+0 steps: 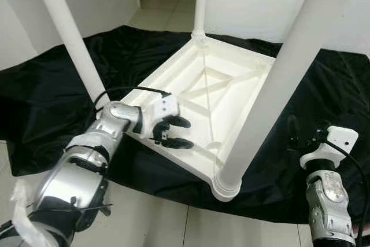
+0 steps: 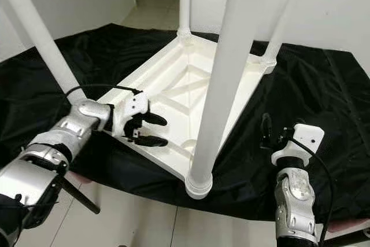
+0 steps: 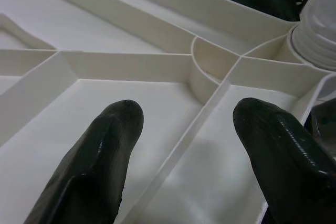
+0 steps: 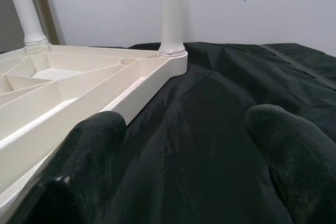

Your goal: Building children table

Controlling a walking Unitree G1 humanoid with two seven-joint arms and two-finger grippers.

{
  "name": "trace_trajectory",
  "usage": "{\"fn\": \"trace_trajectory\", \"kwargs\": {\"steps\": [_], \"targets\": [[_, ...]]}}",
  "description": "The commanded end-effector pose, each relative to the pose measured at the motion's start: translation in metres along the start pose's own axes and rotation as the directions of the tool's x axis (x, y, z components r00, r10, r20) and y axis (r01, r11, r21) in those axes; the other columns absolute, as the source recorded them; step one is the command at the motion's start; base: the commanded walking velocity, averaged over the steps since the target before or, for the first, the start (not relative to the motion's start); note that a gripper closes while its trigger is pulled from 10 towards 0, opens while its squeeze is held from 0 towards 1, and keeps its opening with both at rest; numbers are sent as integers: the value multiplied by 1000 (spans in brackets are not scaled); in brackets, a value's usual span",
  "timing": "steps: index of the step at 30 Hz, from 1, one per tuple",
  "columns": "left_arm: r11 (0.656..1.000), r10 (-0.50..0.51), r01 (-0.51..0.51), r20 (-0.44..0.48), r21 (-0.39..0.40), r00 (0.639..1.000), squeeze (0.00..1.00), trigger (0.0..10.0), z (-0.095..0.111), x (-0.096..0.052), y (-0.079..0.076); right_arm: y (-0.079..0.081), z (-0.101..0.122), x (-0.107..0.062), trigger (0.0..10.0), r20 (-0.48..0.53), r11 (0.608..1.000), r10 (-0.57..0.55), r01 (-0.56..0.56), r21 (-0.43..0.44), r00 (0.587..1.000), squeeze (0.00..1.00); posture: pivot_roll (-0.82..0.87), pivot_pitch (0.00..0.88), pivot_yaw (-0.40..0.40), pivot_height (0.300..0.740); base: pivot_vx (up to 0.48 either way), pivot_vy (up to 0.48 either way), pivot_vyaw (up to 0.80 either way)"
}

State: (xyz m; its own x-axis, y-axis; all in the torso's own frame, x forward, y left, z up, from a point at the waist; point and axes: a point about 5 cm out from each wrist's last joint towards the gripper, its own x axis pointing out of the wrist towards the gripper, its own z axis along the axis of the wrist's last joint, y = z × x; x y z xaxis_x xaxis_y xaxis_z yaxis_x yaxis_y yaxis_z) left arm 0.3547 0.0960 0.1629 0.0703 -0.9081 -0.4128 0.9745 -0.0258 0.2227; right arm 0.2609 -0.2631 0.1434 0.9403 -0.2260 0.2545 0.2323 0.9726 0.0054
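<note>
Left gripper [image 1: 173,133], fingers parted and empty, over the near rim of the inverted white tabletop [image 1: 228,88] lying legs-up on black cloth [image 1: 52,93]; right gripper [image 4: 178,166], also spread and empty, risks snagging that cloth.

– Room for my left claw [image 1: 173,133]?
– Fingers apart over the tabletop [image 1: 222,88], ribs [image 3: 173,150] crossing beneath, the near leg [image 1: 272,85] just beside.
– My right claw [image 2: 267,134]?
– Spread above bare black cloth [image 4: 210,129], tabletop edge alongside.
</note>
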Motion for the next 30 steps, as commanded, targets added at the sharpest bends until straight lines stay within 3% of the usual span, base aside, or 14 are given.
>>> {"fn": "trace_trajectory", "kwargs": {"steps": [1, 5, 6, 10, 26, 27, 28, 30], "targets": [[1000, -19, 19, -29, 1, 999, 0, 10000, -7, 2, -5, -1, -2, 0, 10000, -12, 1000, -3, 3, 0, 1000, 0, -74, 41, 9, 740, 0, 0, 0], [1000, 5, -3, -85, 21, 996, 0, 10000, -14, 7, -7, 0, -2, 1, 10000, -14, 1000, 2, -2, -3, 1000, 0, -73, 41, 8, 740, 0, 0, 0], [997, 77, -72, -167, 35, 983, 0, 10000, -20, 14, -4, 1, -1, 2, 10000, -13, 1000, 5, -5, -1, 1000, 0, -73, 41, 6, 740, 0, 0, 0], [990, 144, -142, -231, 29, 962, 0, 10000, -24, 18, -1, 1, -1, 2, 10000, -13, 1000, 7, -7, -3, 1000, 0, -73, 41, 6, 740, 0, 0, 0], [961, 264, -275, -309, 8, 914, 0, 10000, -26, 22, 8, 0, -1, 0, 10000, -12, 1000, -5, 5, -4, 1000, 0, -84, 42, 16, 740, 0, 0, 0], [959, 272, -284, -318, 10, 908, 0, 3882, -27, 22, 8, 0, -1, 0, 10000, -12, 1000, -7, 7, -4, 1000, 0, -84, 41, 21, 740, 0, 0, 0], [957, 277, -291, -320, 3, 906, 0, 0, -28, 22, 8, -1, -2, 0, 10000, -13, 1000, -10, 10, -4, 1000, 0, -84, 41, 21, 740, 0, 0, 0], [955, 281, -297, -320, -2, 905, 0, 0, -29, 22, 8, -1, -2, 0, 10000, -12, 1000, -12, 12, -4, 1000, 0, -83, 40, 22, 740, 0, 0, 0]]}}
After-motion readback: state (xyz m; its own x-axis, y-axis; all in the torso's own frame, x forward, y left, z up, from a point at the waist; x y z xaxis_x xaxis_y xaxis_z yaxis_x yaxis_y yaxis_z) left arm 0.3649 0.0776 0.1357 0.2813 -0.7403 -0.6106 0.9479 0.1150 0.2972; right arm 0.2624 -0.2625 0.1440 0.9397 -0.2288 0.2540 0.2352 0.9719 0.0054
